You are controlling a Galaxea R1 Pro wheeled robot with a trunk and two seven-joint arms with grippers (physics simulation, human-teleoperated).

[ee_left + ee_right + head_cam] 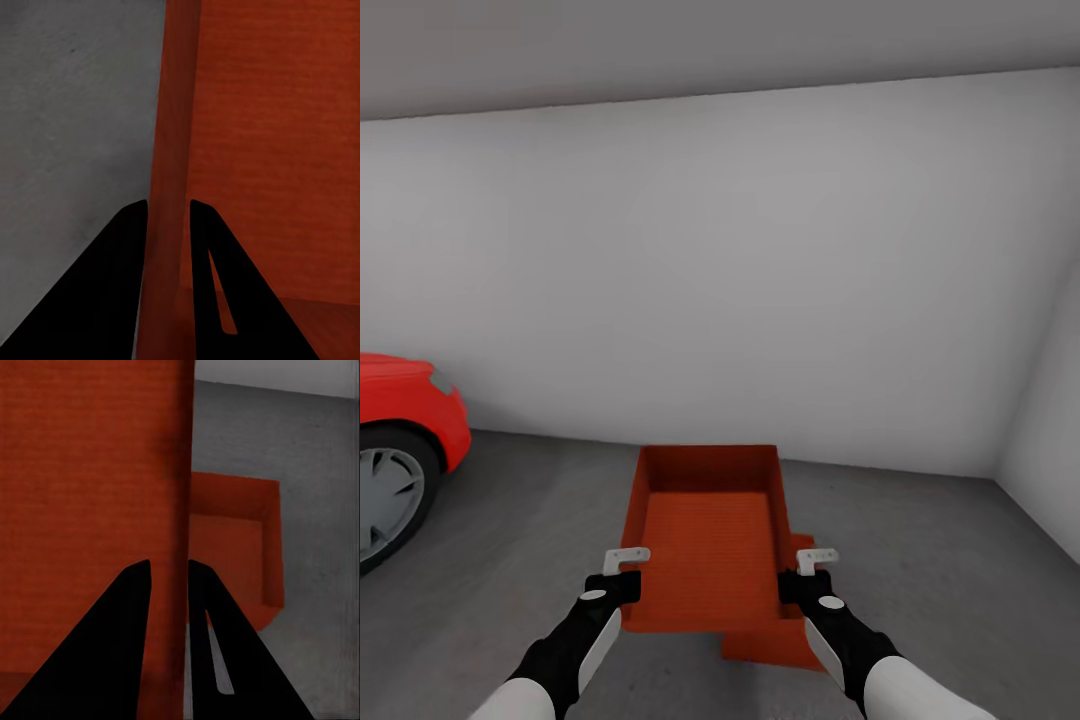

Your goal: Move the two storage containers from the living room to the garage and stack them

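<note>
You are in the garage, facing a plain pale wall point(740, 280) with the dark grey floor point(540, 520) in front of you. Both of your hands are clenched on one red-orange bin point(708, 545), which you hold out ahead of you with its open top up.

Your left hand point(626, 558) grips the bin's left side wall near the close corner. In the left wrist view, the hand point(168, 217) has one finger outside the wall and one finger inside, with the thin wall pinched between them and the grey floor to the outer side.

Your right hand point(816, 560) grips the opposite side wall in the same way. In the right wrist view, this hand point(169, 574) straddles the wall edge, one finger against the inner face and the other outside it.

The second bin point(236, 540) sits on the floor below and just to the right of the one you hold. In the head view, only a corner of it point(775, 640) shows, past the held bin's near right edge. You cannot tell whether the two bins touch.

The front end of a red car point(405, 420) with a grey wheel point(385, 500) stands at your far left, well apart from the bins.
</note>
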